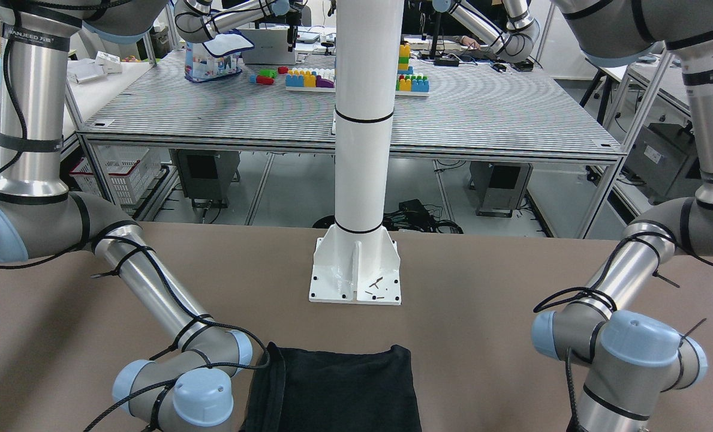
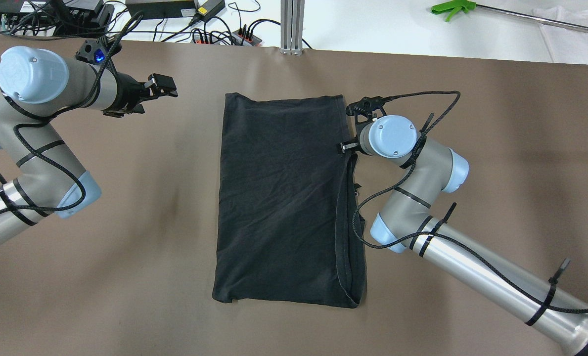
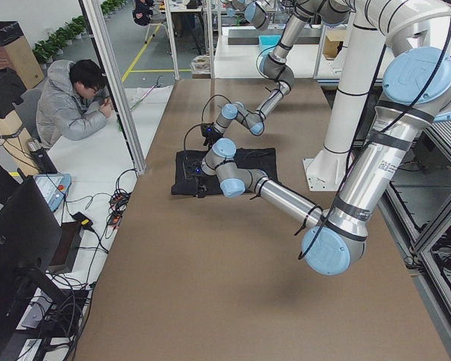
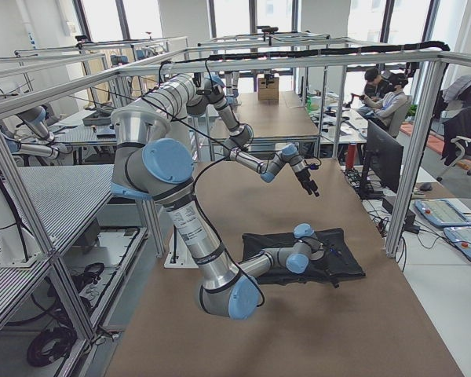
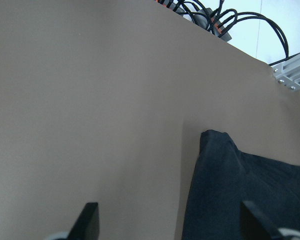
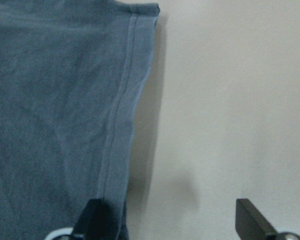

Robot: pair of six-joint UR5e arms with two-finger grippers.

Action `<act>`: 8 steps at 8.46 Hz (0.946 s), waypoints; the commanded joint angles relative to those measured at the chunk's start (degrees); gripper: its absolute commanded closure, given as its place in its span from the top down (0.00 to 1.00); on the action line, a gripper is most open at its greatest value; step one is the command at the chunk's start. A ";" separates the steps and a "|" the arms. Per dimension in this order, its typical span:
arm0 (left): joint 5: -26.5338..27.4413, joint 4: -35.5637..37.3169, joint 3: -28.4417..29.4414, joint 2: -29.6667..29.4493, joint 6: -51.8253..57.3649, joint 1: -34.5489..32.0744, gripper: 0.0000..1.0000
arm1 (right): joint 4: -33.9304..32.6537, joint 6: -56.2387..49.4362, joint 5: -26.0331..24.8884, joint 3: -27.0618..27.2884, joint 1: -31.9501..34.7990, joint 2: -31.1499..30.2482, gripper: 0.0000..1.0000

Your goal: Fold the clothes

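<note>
The plain black rectangular fabric piece lies in the middle of the tabletop, long axis running from near edge to far edge. The right hand, fingers apart, is poised over its right hem by the far corner. The left hand, also apart, hovers well clear to the left.

I'm working this rig in a robotics lab, not anyone's home: my brown-topped table stands in a hall of aluminium-profile frames and slatted workbenches, with more arms of the same make at the neighbouring stations. A person in a grey jacket sits beside the table near a monitor. Power strips and cables line one edge, and coloured toy bricks lie on the next bench.
</note>
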 commanded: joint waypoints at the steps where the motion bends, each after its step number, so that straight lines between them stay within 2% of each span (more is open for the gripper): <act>1: 0.99 0.04 0.00 0.15 -0.01 0.08 1.00 | 0.00 -3.13 4.00 1.99 2.46 -1.73 0.94; 3: 0.99 -0.05 0.00 0.50 -0.01 -0.01 1.00 | -0.78 -1.65 7.60 6.54 2.55 -1.72 0.94; 6: 0.99 -0.05 -0.09 0.59 -0.01 -0.01 1.00 | -2.64 7.64 7.61 14.28 0.11 -4.96 0.94; 8: 0.99 -0.05 -0.09 0.77 -0.18 0.08 1.00 | -1.58 8.99 7.61 15.08 -4.63 -8.13 0.94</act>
